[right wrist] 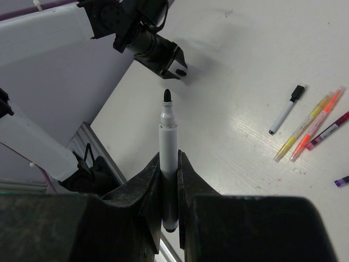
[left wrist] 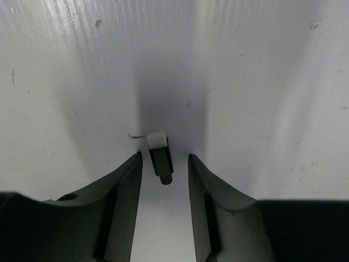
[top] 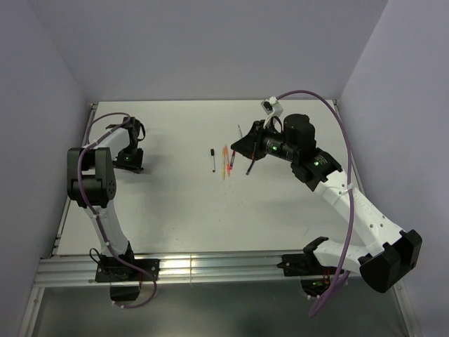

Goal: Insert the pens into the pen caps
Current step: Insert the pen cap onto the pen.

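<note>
My right gripper (right wrist: 169, 155) is shut on a white pen (right wrist: 168, 142) whose bare black tip points away from the wrist, held above the table; in the top view the gripper (top: 243, 146) is at back centre-right. My left gripper (left wrist: 163, 156) is open and low over the table, with a black pen cap with a white end (left wrist: 160, 157) lying just ahead of and between its fingertips, untouched. In the top view this gripper (top: 133, 161) is at the left. A white-black pen (right wrist: 283, 115), a yellow pen (right wrist: 301, 135), an orange pen (right wrist: 319, 124), a red pen (right wrist: 332, 128) and a dark purple pen (right wrist: 342, 180) lie on the table.
The loose pens lie together in the middle of the white table (top: 175, 203), between the two grippers. Grey walls close the table at the back and both sides. A metal rail (top: 196, 267) runs along the near edge by the arm bases.
</note>
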Controlling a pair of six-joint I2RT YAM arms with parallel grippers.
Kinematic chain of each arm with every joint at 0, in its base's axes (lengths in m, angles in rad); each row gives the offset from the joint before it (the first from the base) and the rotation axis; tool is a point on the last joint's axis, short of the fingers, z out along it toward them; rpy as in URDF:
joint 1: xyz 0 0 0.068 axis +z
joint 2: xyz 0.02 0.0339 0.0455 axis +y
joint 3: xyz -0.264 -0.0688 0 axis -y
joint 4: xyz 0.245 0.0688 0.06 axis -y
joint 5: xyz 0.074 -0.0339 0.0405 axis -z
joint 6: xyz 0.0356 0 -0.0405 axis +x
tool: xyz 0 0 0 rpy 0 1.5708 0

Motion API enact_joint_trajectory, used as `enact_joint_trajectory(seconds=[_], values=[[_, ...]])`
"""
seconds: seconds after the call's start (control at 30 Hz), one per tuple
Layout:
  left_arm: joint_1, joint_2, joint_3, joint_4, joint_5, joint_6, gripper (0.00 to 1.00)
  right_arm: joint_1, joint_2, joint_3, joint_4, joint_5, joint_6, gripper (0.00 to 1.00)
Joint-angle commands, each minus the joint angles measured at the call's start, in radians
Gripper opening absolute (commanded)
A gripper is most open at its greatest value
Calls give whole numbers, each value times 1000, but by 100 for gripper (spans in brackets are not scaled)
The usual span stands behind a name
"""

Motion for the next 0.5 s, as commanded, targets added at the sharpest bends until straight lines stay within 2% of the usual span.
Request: enact_joint_trajectory(seconds=[0.0, 0.17, 0.23, 0.27, 0.3, 0.47], values=[[15, 96, -28, 55, 58, 4, 43, 0, -18, -6, 17, 0, -7, 0], [15, 108, -28, 64, 70, 18, 37, 0, -18, -4, 16, -2, -10, 0], [15, 111, -28, 72, 81, 24, 28, 0, -15, -4, 14, -3, -10, 0], [15, 110, -30, 76, 84, 35, 20, 0, -13, -3, 14, -5, -10, 0], [15, 107, -30, 90, 92, 44, 2, 0, -13, -3, 11, -5, -12, 0], [15, 74, -22, 121, 116, 167, 0, 3, -13, -3, 10, 10, -20, 0]])
